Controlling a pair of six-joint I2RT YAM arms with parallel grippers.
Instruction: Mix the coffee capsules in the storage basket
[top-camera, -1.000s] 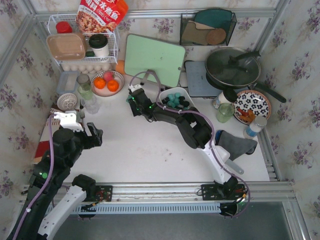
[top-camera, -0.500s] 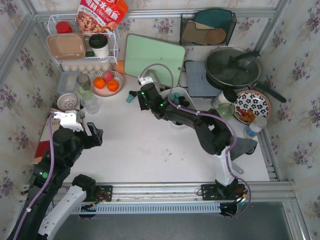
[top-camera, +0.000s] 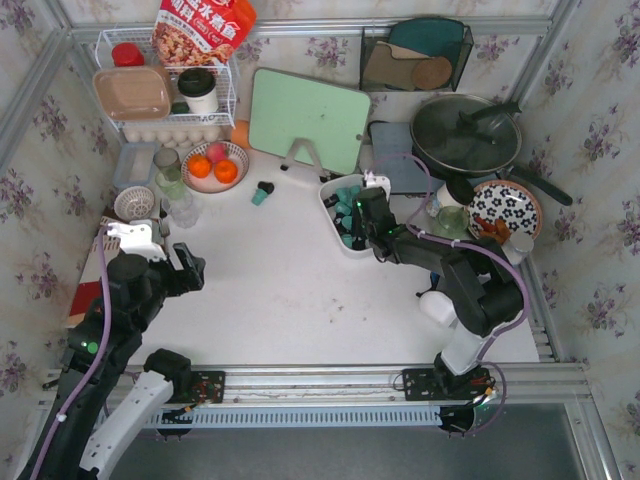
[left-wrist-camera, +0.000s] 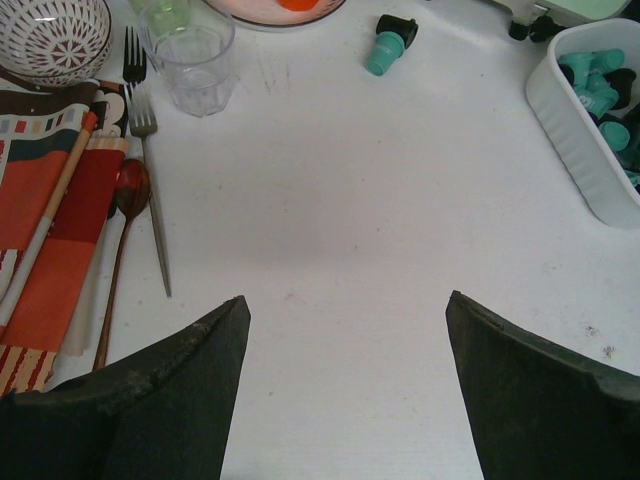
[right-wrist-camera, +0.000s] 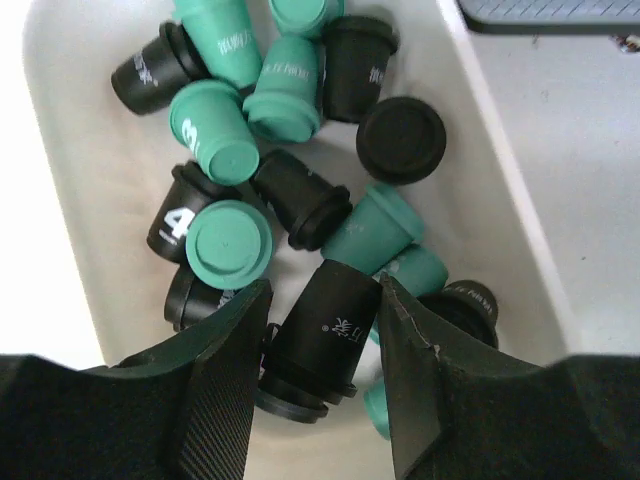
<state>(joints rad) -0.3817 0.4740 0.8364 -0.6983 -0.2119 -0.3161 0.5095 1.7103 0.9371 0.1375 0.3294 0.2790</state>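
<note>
Floral wallpaper is seen around the white table. The storage basket stands right of centre. From above, its coffee capsules are largely hidden by the right gripper, whose fingers are clamped on a black capsule. Two stray capsules lie outside. The left gripper is held over the table, fingers apart.

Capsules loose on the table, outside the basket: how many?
2: a teal capsule and a black capsule, side by side, left of the storage basket. The right arm may hide others.
</note>
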